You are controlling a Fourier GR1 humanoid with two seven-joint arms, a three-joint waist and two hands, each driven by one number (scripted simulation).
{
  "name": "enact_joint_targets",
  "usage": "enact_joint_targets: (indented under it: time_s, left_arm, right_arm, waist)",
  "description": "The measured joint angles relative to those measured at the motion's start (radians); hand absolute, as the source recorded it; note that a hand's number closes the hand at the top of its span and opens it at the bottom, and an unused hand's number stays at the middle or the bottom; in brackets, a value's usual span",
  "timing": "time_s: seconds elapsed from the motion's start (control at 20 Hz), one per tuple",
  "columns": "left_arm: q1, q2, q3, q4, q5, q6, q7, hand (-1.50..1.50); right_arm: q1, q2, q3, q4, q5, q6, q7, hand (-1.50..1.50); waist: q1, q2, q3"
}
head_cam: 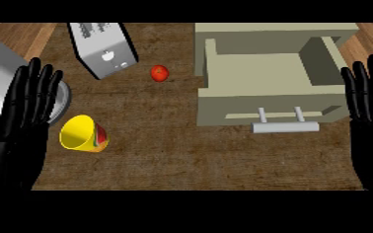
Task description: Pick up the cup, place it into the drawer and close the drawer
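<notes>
A: Where is the cup [82, 134] to be found?

B: It is seen at the lower left of the frame, standing upright on the brown counter [182, 163], with its yellow mouth turned upward. A red and green pattern is shown on its outer wall. It is touched by neither hand.

A: And the drawer [266, 86]?

B: It is placed at the upper right, pulled open, and nothing is seen inside its pale tray. Its handle [285, 126] is carried on two posts at the front, facing the lower edge of the frame.

A: How are the hands held?

B: The left hand [27, 103] is shown along the left edge, fingers straight and pointed up, nothing grasped. The right hand [358, 91] is cut by the right edge just beside the drawer; its fingers are likewise straight and nothing is held.

A: What else is laid out?

B: A small red fruit [160, 72], possibly a tomato, is set at the upper middle, well apart from the cup. A silver box [103, 47] is seen tilted at the upper left. A grey rounded rim [64, 98] is partly hidden behind the left hand.
</notes>
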Motion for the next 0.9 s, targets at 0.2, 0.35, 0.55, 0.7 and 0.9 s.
enact_joint_targets:
  time_s: [0.2, 0.35, 0.55, 0.7, 0.9]
  left_arm:
    - [-0.003, 0.076, 0.072, 0.036, 0.181, -0.154, -0.051, -1.5]
    - [0.01, 0.134, 0.108, 0.078, 0.355, -0.29, -0.051, -1.5]
    - [0.039, 0.193, 0.165, 0.193, 0.57, -0.408, 0.009, -1.5]
    - [0.028, 0.256, 0.23, 0.296, 0.698, -0.501, 0.031, -1.5]
    - [-0.047, 0.296, 0.269, 0.492, 0.703, -0.584, 0.013, -1.5]
  right_arm:
    - [-0.001, -0.003, 0.001, -0.011, -0.005, 0.009, 0.005, -1.5]
    - [0.0, -0.003, 0.029, -0.005, -0.016, 0.031, 0.02, -1.5]
    - [-0.002, -0.025, 0.061, 0.027, -0.046, 0.086, 0.067, -1.5]
    - [-0.031, -0.037, 0.055, 0.071, -0.067, 0.111, 0.08, -1.5]
    - [-0.073, -0.04, 0.044, 0.109, -0.09, 0.128, 0.099, -1.5]
  waist:
    - [0.017, 0.01, 0.002]
    - [0.028, 0.014, 0.002]
    - [0.033, 0.018, 0.002]
    - [0.032, 0.018, 0.003]
    - [0.026, 0.018, 0.004]
